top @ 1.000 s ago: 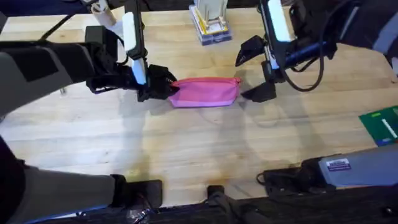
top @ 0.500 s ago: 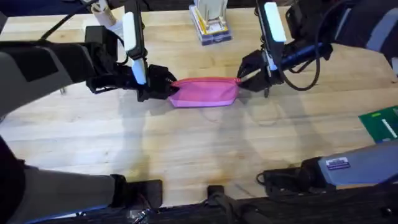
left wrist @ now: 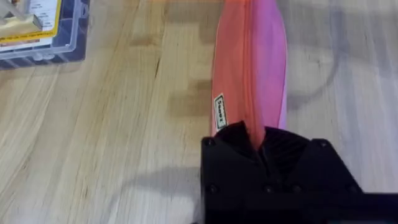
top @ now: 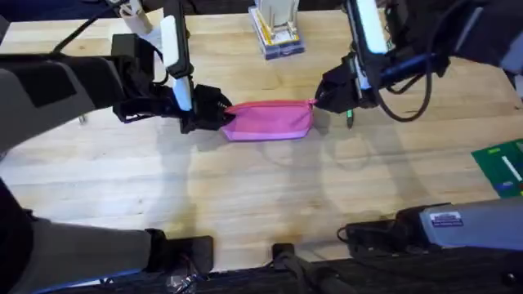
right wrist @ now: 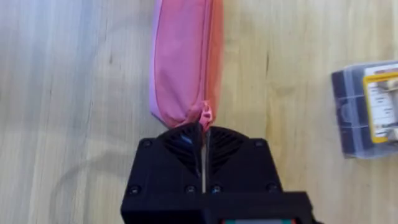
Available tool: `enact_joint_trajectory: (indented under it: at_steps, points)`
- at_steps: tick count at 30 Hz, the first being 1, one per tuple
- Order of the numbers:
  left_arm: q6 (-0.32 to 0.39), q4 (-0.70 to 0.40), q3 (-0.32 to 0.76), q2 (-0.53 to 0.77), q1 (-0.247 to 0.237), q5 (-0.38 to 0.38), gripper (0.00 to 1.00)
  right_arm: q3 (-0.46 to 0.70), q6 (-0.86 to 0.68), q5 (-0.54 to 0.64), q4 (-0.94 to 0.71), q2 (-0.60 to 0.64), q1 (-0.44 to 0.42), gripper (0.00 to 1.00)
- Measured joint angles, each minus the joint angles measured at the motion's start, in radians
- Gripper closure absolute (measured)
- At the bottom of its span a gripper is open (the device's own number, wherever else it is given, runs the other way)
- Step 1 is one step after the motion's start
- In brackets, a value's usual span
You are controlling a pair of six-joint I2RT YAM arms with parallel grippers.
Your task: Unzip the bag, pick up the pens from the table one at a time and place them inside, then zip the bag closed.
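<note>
Lying lengthwise across the middle of the table point(top: 270, 196), the pink bag point(top: 270, 120) is being held at both ends. The left gripper point(top: 222, 115) is clamping its fingers together on the bag's left end; in the left wrist view the fabric and zipper line are running straight into the pressed-together black fingers point(left wrist: 273, 155). The right gripper point(top: 320, 102) is sitting at the bag's right end, fingers pinched on the small pull tab point(right wrist: 205, 117), which is sticking out of the bunched fabric tip right at the closed fingers point(right wrist: 186, 146). Zipper is looking closed along the length visible in both wrist views. A clear plastic box with yellow label point(top: 276, 37) is sitting near the far edge of the table, well apart from the bag. A green item point(top: 502, 163) is lying at the right edge.
</note>
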Motion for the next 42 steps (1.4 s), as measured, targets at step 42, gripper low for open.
enact_joint_trajectory:
  at_steps: [42]
  points:
    - [0.000, -0.013, 0.000, 0.000, 0.002, 0.002, 0.959, 0.000, 0.152, -0.098, 0.396, -0.006, 0.491, 0.970]
